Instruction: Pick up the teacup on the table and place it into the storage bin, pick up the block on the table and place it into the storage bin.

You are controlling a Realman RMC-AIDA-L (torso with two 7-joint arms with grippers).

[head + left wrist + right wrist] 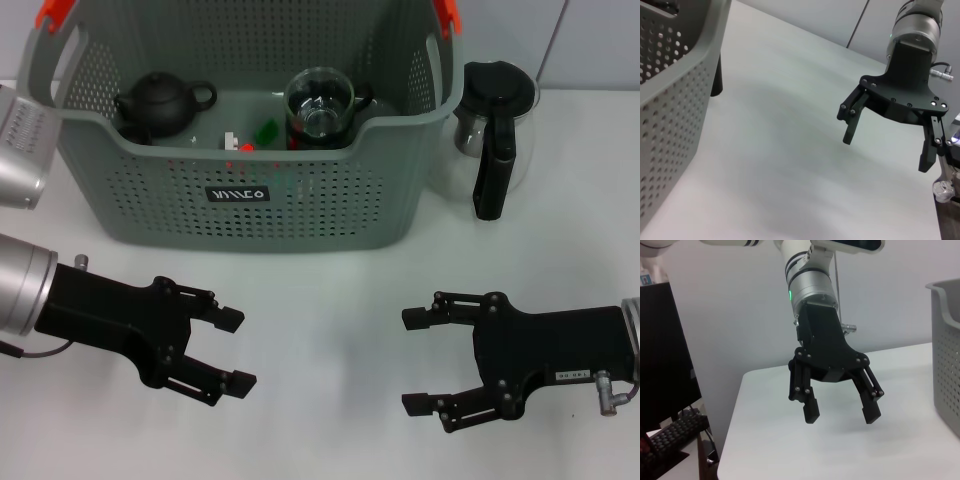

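Note:
The grey perforated storage bin [150,200] with orange handle clips stands at the back of the white table; its wall also shows in the wrist views [670,125] [945,365]. Inside it a clear glass teacup [320,105] with a dark handle rests near the middle. A small green block [267,131] lies beside it, with red and white bits close by. My left gripper [238,350] [841,418] hovers open and empty over the table in front of the bin. My right gripper [412,361] [886,154] faces it, also open and empty.
A black teapot [158,103] sits in the bin's left part. A glass carafe [492,125] with a black lid and handle stands on the table right of the bin. Beyond the table's edge a keyboard [675,432] lies on a dark desk.

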